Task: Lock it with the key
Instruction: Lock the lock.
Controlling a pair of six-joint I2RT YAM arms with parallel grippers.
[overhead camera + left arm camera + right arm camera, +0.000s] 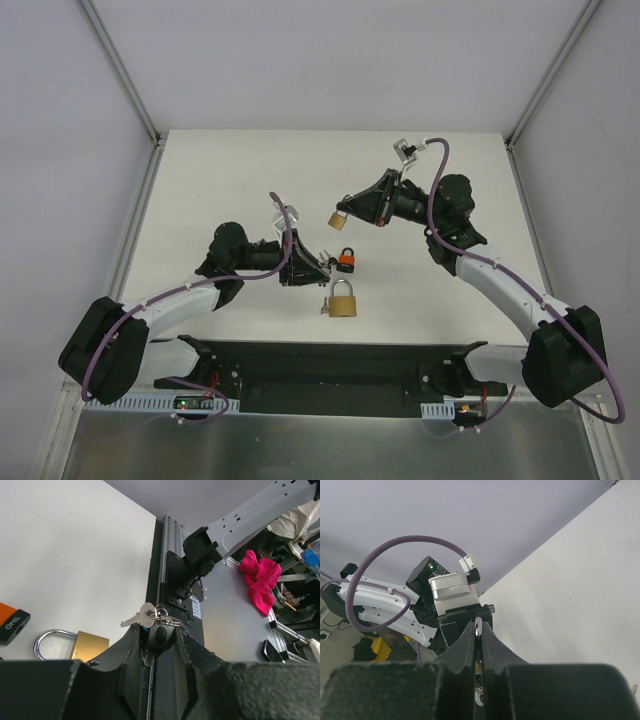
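Bimanual lock-and-key arrangement, described from the arm bases outward.

(a) Nearest the bases, a large brass padlock [342, 302] lies flat on the white tabletop [230, 180], touched by neither arm.

(b) Just beyond it, the left pincer [318, 265] is clamped on the key bunch [156, 617] by its dark head. In the left wrist view one silver key [134, 620] juts out sideways, its long axis lying across the line of the fingers rather than along it.

(c) Just beside the left pincer's tip, an orange-and-black lock [347, 261] rests on the tabletop, also free.

(d) Farthest out, the right pincer [348, 208] is closed on a small brass padlock [338, 219]. The lock hangs below the fingertips, apparently held by its shackle; the right wrist view shows only a thin strip of metal pinched between the fingers.

Governing relation: the held padlock lies beyond the key and slightly to the right of it, near but clearly apart, with the orange-and-black lock below the gap. The left arm carries the key, so the approach probably falls to it. The blade would have to be turned until its long axis meets the keyway. Which way that keyway faces cannot be told here.
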